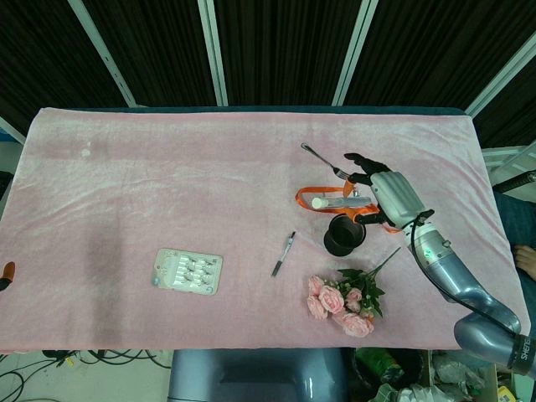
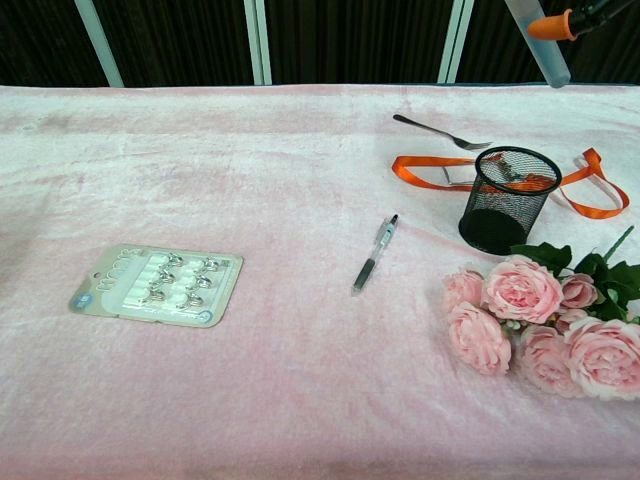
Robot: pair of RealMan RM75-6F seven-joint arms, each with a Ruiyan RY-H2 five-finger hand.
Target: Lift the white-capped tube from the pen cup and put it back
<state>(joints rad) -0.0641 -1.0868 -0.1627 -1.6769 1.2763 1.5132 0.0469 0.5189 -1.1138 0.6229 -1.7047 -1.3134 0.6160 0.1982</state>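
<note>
right hand (image 1: 392, 197) grips tube (image 1: 335, 202) above pen cup (image 1: 344, 235), white cap leftward. chest view: only tube bottom end, orange fingertip. card (image 2: 155, 285) print unreadable. left hand barely visible, state unclear.

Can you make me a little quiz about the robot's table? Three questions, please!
1. True or false: the white-capped tube is standing inside the pen cup.
2. Pick one. What lies on the robot's side of the pen cup, right by it? A. pink roses B. a spoon C. a blue cap
3. Fill the gap: the tube is held by the robot's ___ hand.

Key:
1. False. The tube is out of the cup, held in the air over it.
2. A
3. right
</note>
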